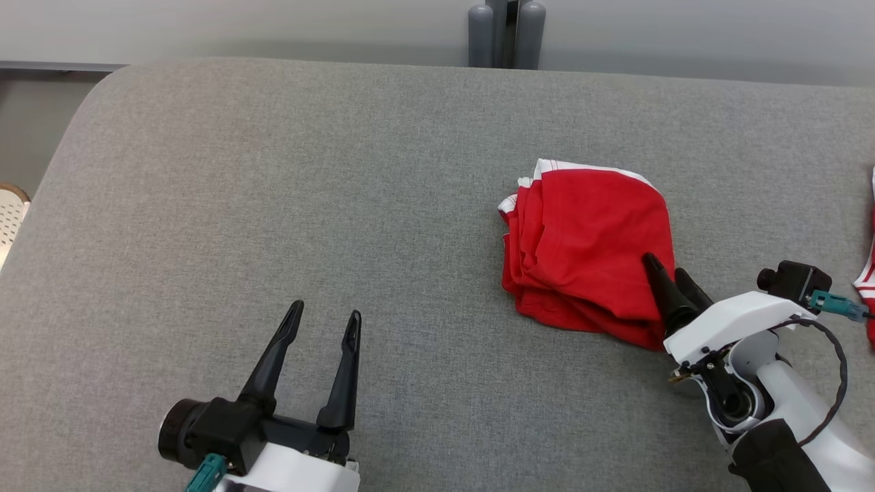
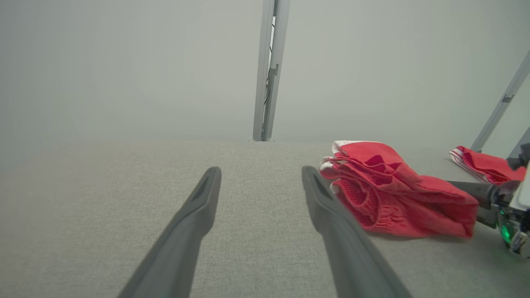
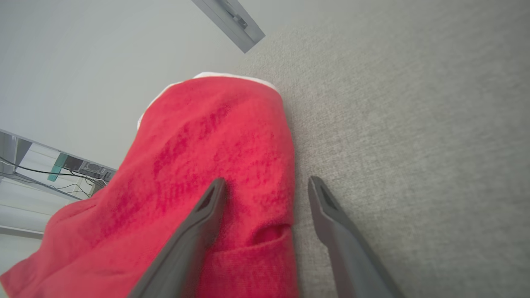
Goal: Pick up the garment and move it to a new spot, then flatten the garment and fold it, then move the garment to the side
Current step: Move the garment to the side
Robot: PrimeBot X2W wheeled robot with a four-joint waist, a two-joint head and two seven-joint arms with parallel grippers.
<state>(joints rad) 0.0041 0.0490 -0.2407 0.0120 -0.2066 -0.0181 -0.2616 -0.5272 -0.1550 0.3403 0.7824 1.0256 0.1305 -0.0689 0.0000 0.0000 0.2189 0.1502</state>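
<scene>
Garment (image 1: 588,253), 1, red, folded; 2 wide-spread grippers: left gripper (image 1: 322,316), right gripper (image 1: 663,264)

The garment (image 1: 588,246) lies on the table's (image 1: 273,205) right, another cloth (image 1: 868,283) perhaps beyond.

The left and middle of the grey counter (image 1: 273,171) lie free ahead of the left end effector (image 1: 327,309), an unblocked lane to the far edge. On the right, the bunched red garment (image 1: 588,239) is the main bulk in the way, with the spread right end effector (image 1: 663,264) at its near right corner. A bare strip separates it from a second red cloth (image 1: 867,280) at the right edge, and grey posts (image 1: 506,34) stand beyond the far edge.
</scene>
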